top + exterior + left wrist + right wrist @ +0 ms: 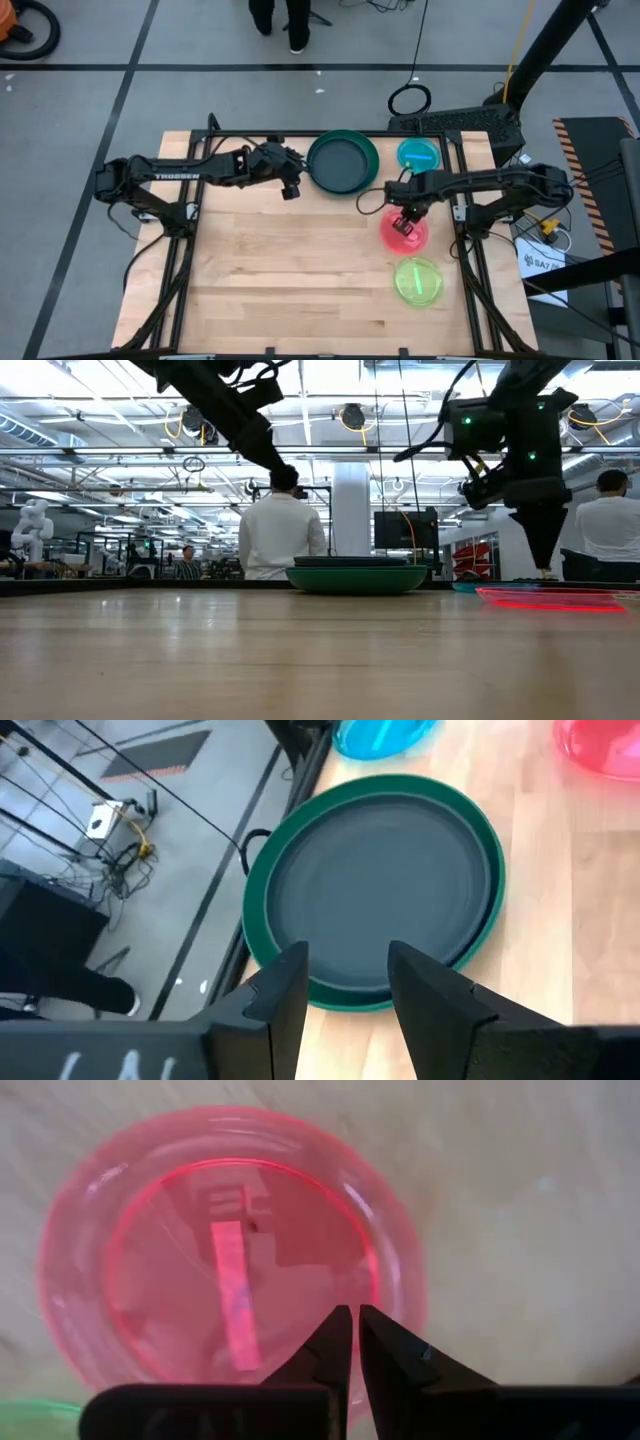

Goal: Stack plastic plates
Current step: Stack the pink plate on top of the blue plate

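The right gripper (354,1342), fingers nearly together and holding nothing, hangs over the pink plate (403,231) at the table's (290,290) right. The left gripper (345,982), fingers apart and empty, hovers beside the green stack (343,161) at the far edge, the blue plate (418,153) to its right and the lime plate (418,281) nearer.

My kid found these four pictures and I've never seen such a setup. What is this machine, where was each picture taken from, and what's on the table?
It is a robot with two dark arms at a wooden table. One picture looks straight down, one looks level across the tabletop, and two come from cameras on the wrists. The left claw is open above a stack of grey plates on green plates and holds nothing. The right claw is shut over the pink plate; whether it touches is unclear. A blue plate and a lime plate lie separately. People stand in the room behind.
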